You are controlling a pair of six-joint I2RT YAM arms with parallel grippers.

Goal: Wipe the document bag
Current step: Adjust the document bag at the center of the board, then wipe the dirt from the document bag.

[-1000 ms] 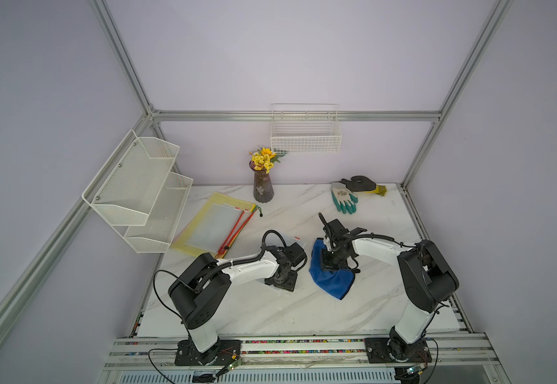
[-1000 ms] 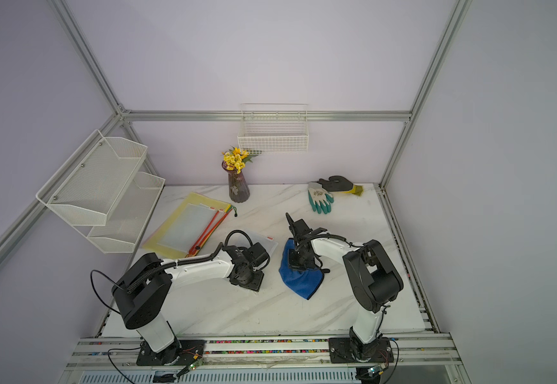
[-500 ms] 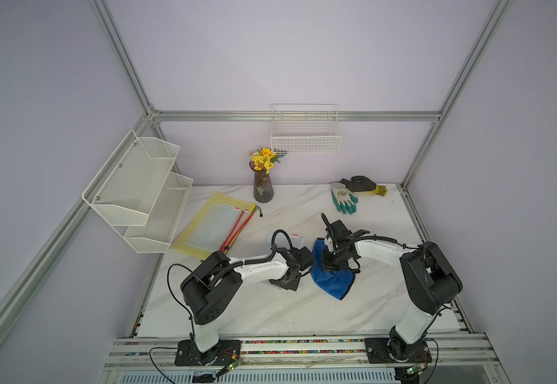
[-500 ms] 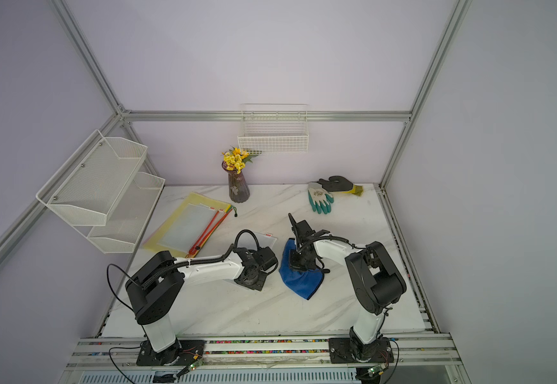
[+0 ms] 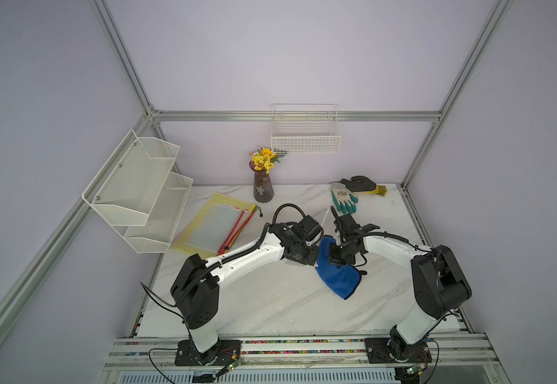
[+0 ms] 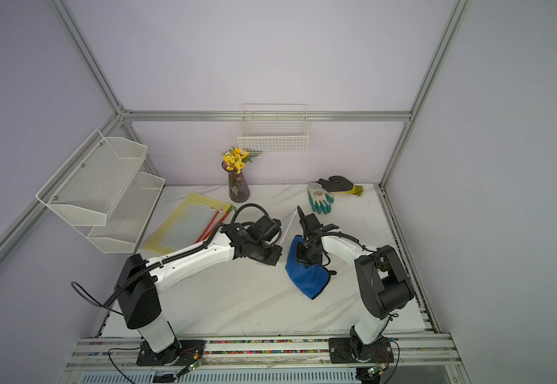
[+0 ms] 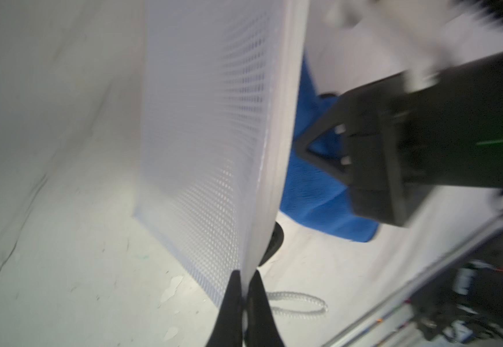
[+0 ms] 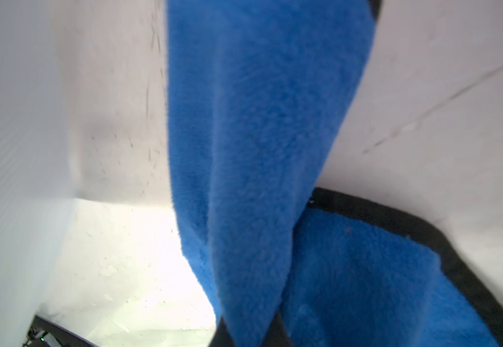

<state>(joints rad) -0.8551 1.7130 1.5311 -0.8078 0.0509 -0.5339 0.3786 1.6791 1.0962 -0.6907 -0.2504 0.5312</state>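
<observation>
the cell is closed in by plain lilac walls point(image 5: 303, 50), edged with aluminium bars point(image 5: 297, 115). a white marble-patterned tabletop point(image 5: 270, 299) is seen below — evenly lit. a two-tier white mesh shelf point(image 5: 137, 186) is fixed at the left, a wire basket point(image 5: 305, 141) on the far wall.

The cloth point(image 5: 337, 282) is showing deep blue with black trim, the document bag point(image 7: 208, 135) is reading milky white with a fine grid of mesh holes, and the table point(image 5: 270, 299) is showing white marble with grey veins. At far left a pouch point(image 5: 210, 226) is glowing pale yellow around a whitish panel, with red and orange zip lines, and the vase point(image 5: 263, 189) is showing dark ribbed purple under yellow flowers point(image 5: 262, 159). At far right one glove point(image 5: 345, 199) is showing white with teal fingers and a second glove point(image 5: 361, 184) black with a yellow cuff — the wire basket point(image 5: 305, 139) and mesh shelf point(image 5: 137, 192) are showing white against lilac walls point(image 5: 303, 50).
</observation>
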